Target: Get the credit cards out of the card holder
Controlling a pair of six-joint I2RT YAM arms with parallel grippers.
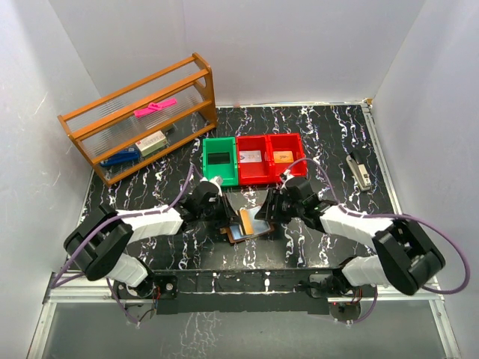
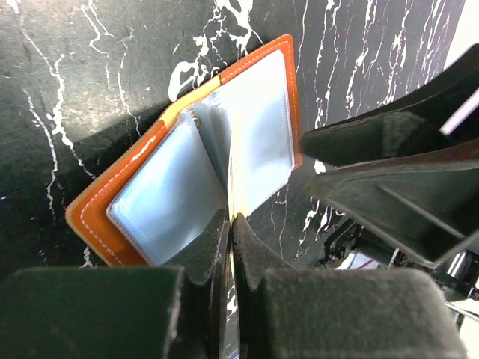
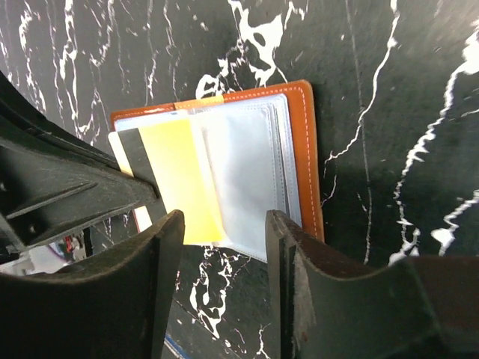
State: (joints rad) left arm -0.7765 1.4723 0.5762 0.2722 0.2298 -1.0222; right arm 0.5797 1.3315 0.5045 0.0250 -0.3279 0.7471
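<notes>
The small brown leather card holder (image 1: 253,224) lies open on the black white-veined surface (image 3: 389,112). It sits close to the middle of the near edge, between the two arms, with its pale blue sleeves facing up.

A gold-yellow plastic card with a black stripe (image 3: 176,179) lies over the half of the holder nearer the left arm. Its long axis runs alongside the holder's fold. The left tool (image 2: 230,221) is pinched fully closed on the card's striped long edge, the edge farthest from the fold, so the left arm is plainly the one placed to work it. I cannot tell whether the card's inner edge is tucked in a sleeve or already free.

The right tool (image 3: 224,217) hangs partly open and grips nothing. Its two fingers straddle the end of the holder nearest that arm.

In my judgement the coming move depends on the draw direction. The card should travel up, clear of the holder, while the right tool comes in to take it.
</notes>
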